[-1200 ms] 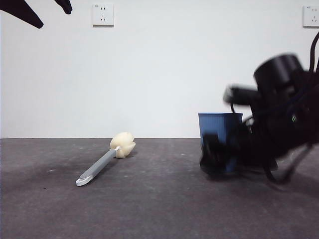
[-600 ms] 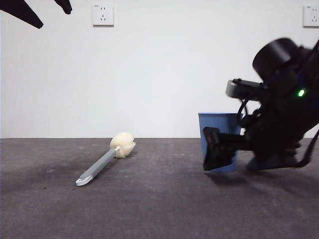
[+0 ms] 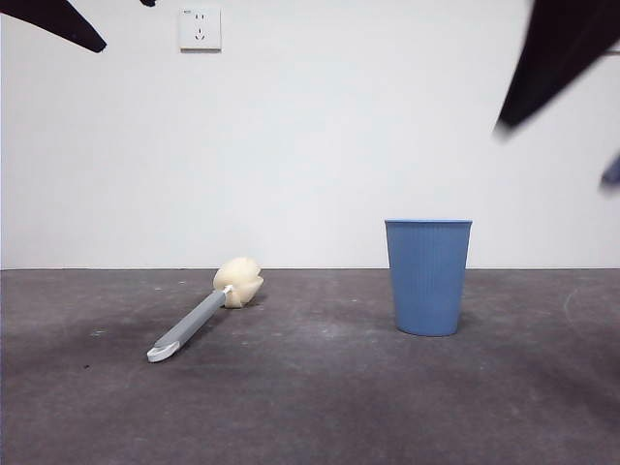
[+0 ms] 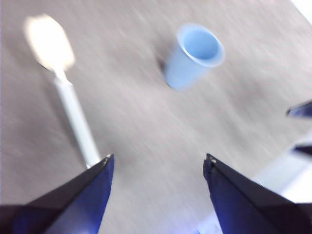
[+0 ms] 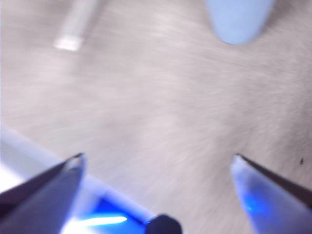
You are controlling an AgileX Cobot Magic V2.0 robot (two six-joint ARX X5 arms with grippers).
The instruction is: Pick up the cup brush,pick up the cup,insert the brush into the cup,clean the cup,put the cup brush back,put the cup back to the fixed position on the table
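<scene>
Left gripper (image 4: 157, 168): two black, wedge-shaped jaws tapering to points, with a blue sheen. Right gripper (image 5: 157, 163): two blurred, dark pointed jaws, blue light glowing between them.

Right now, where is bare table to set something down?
Bare table lies between the brush and the cup, and across the whole near strip in front of both. Nothing is crowded; both grippers, left and right, are raised, open.

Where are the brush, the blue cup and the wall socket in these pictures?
brush (image 3: 194, 325): front view, middle of its grey handle.
cup (image 3: 427, 276): front view, its ribbed side.
wall socket (image 3: 200, 29): front view, its white faceplate.
</scene>
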